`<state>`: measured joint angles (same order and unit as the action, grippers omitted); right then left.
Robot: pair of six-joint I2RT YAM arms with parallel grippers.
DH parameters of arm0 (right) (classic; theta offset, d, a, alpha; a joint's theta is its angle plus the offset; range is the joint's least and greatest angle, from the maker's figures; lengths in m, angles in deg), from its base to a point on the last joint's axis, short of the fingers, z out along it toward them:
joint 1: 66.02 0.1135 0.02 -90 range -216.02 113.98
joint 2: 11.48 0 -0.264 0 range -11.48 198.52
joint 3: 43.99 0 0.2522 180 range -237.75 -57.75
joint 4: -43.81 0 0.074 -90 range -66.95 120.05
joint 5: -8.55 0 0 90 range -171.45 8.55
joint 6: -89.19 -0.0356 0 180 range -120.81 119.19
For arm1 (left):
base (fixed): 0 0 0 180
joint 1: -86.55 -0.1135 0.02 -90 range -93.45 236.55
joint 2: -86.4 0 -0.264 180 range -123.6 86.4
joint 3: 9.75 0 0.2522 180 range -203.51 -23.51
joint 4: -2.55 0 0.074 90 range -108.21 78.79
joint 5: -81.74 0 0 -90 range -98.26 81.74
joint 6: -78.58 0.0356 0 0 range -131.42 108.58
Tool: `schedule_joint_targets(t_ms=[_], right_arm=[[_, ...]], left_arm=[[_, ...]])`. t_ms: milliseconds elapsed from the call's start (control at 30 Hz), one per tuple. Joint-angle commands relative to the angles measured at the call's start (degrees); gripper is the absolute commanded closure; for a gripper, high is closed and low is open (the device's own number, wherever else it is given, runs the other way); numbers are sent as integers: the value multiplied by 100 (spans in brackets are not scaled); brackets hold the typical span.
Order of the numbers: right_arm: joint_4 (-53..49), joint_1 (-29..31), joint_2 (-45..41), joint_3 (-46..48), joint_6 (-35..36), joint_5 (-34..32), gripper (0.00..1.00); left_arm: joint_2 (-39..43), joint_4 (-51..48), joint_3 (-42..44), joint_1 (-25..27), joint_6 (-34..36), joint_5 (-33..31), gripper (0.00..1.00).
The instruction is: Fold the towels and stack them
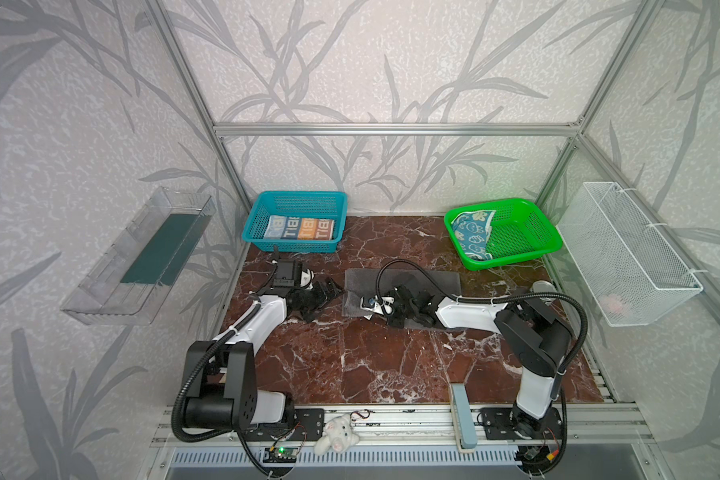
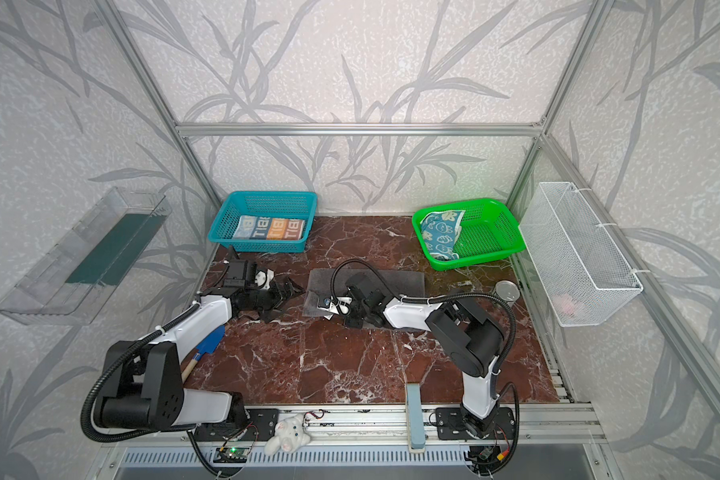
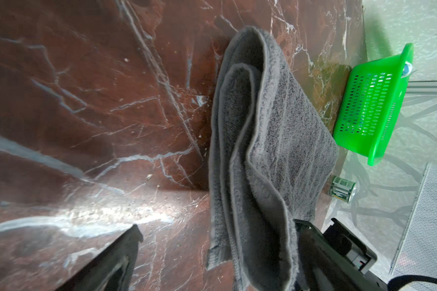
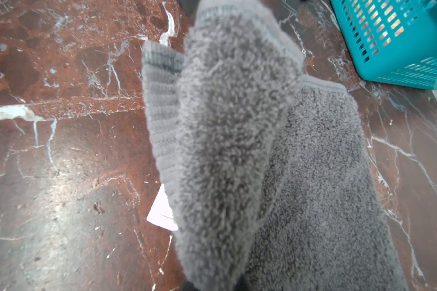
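Centrally on the red-brown veined marble tabletop point(image 1: 371, 365): the dark grey terry towel point(image 1: 433, 278) point(image 2: 408, 277), spread lengthwise across the table and doubled over on itself. Hems of the towel point(image 3: 275, 141) stacked in layers in the left wrist view. Gripped near its left end by the right gripper point(image 1: 362, 308) point(image 2: 324, 307), reaching in low from the right, jaws closed tight on a raised fold of grey pile. Same fold looming large and blurred in the right wrist view, with the flat remainder of the towel point(image 4: 326, 176) beneath it. Fingertips buried in the pile there, so exact point of hold hard to tell, probably a hemmed corner. Under the lifted fold, a small white label point(image 4: 162, 211) poking out against the marble.

Low over the tabletop, just beside the towel's left edge and aimed at it, the left gripper point(image 1: 325, 299) point(image 2: 285, 297), jaws spread wide with nothing between them. In the left wrist view, one black finger point(image 3: 116, 259) clear of the cloth.

Elsewhere, at the back left, the orange, blue and white towel with big letters point(image 1: 298, 228) point(image 2: 269, 228), folded flat inside the teal perforated plastic basket point(image 1: 296, 195) point(image 2: 267, 195). At the back right, the small teal towel printed with white bunnies point(image 1: 472, 232) point(image 2: 441, 230), crumpled against the left wall of the bright green perforated plastic basket point(image 1: 533, 239) point(image 2: 495, 232), one end reaching the front rim.
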<state>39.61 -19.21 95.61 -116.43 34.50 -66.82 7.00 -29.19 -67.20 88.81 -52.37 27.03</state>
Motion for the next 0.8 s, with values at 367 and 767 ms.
schedule_joint_targets(t_ms=[367,767], right_arm=[[430,-75,-327,65,-209,374,100],[503,-155,-364,63,-215,477,100]], left_arm=[[-763,1646,263,313,-992,600,1],[-1564,3371,485,612,-2063,853,8]])
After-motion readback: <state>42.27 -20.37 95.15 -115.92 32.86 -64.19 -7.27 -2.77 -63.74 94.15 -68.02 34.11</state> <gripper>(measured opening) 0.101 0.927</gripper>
